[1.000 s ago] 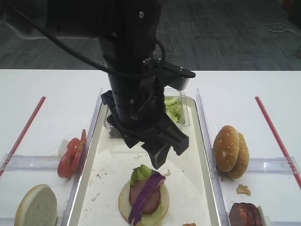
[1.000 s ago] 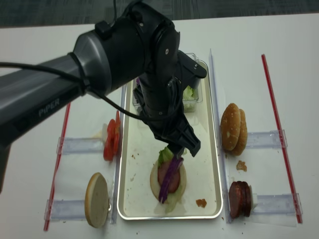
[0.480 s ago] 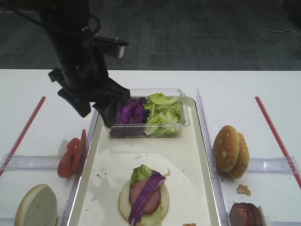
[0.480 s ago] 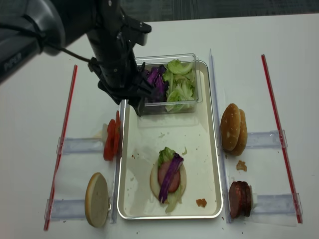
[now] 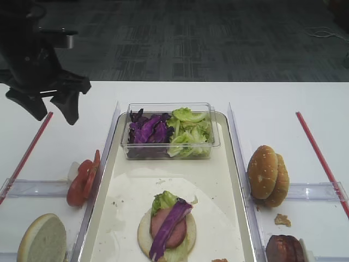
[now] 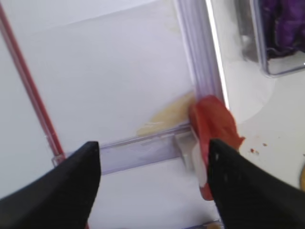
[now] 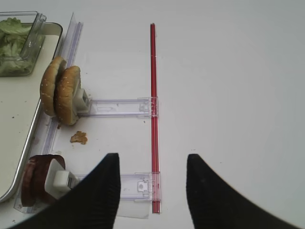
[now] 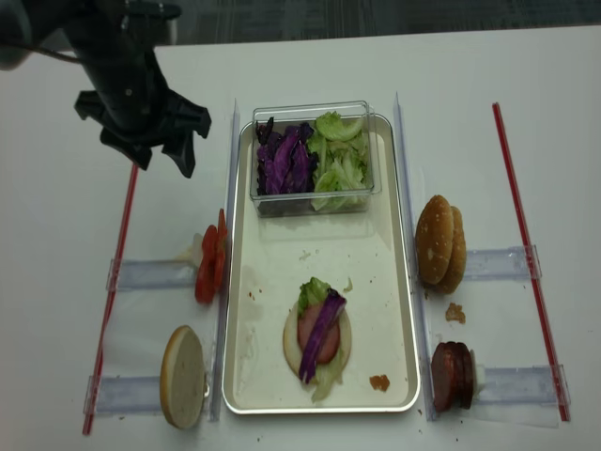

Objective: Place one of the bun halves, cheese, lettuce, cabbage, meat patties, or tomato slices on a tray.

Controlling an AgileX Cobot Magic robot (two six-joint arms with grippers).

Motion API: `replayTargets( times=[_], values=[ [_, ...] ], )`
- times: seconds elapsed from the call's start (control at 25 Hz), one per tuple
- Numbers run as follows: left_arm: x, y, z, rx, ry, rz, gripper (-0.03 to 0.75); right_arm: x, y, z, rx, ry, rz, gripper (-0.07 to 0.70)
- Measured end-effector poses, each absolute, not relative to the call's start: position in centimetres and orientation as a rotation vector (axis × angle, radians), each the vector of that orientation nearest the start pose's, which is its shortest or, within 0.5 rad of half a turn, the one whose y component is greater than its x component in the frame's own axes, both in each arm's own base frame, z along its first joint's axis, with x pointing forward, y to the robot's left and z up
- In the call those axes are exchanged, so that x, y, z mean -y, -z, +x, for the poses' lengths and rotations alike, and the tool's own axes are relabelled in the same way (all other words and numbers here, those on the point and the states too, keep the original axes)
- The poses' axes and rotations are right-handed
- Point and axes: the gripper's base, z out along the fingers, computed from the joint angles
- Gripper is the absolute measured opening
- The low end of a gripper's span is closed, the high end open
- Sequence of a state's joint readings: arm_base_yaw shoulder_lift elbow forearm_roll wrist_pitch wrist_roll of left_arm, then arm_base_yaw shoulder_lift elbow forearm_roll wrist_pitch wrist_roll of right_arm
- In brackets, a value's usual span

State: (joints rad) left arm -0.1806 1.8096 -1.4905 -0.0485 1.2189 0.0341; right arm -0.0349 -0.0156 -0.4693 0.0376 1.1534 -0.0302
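While the stack on the tray [image 5: 229,180] is sitting untouched, with a cabbage strip [image 5: 170,221] lying across a meat patty [image 5: 170,225], lettuce [image 5: 162,200] and a bun half [image 5: 143,234], the left gripper [image 5: 50,112] is now hovering over the table [image 5: 272,98] well left of the tray, having swung away from above that stack within the last second; its fingers are spread wide and carrying nothing. That suggests the cabbage is placed and the left arm is drawing back. Tomato slices [image 5: 82,180] are standing in a clear holder [image 5: 32,188] just beside the tray's left rim, and a clear box [image 5: 169,150] of leaves is resting at the tray's far end. Looking down from the right wrist, the right gripper [image 7: 152,188] is hanging open and empty over bare table beside a red strip [image 7: 153,95], with bun halves [image 7: 61,90] off to its left. Looking down from the left wrist, the tomato slices are showing by the right finger's tip, not between the wide fingers [image 6: 71,186]. From the second overhead view, the left gripper is hanging apart from every ingredient.
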Motion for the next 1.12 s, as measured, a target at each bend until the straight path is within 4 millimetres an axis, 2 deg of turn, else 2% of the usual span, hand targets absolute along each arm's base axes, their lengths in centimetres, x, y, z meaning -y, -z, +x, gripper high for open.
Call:
replayTargets(
  times=[0.28,0.68,0.92,1.04,1.12],
  values=[
    [3.2,-26.2,36.3,-3.017,0.049,0.163,0.456,-0.3,-26.1,-0.8,-2.151,-0.008,0.002,0.35],
    [2.8,-26.6,36.1,-3.006,0.045,0.147,0.456,-0.3,-26.1,-0.8,-2.151,-0.007,0.0,0.35],
    [2.7,-29.9,34.6,-2.919,0.046,0.145,0.456,-0.3,-26.1,-0.8,-2.151,-0.007,0.0,0.35],
    [2.6,-31.8,33.0,-2.868,0.047,0.144,0.456,-0.3,-26.1,-0.8,-2.151,-0.007,0.0,0.35],
    [2.5,-32.3,31.5,-2.861,0.047,0.144,0.456,-0.3,-26.1,-0.8,-2.151,-0.007,0.0,0.35]
  ],
)
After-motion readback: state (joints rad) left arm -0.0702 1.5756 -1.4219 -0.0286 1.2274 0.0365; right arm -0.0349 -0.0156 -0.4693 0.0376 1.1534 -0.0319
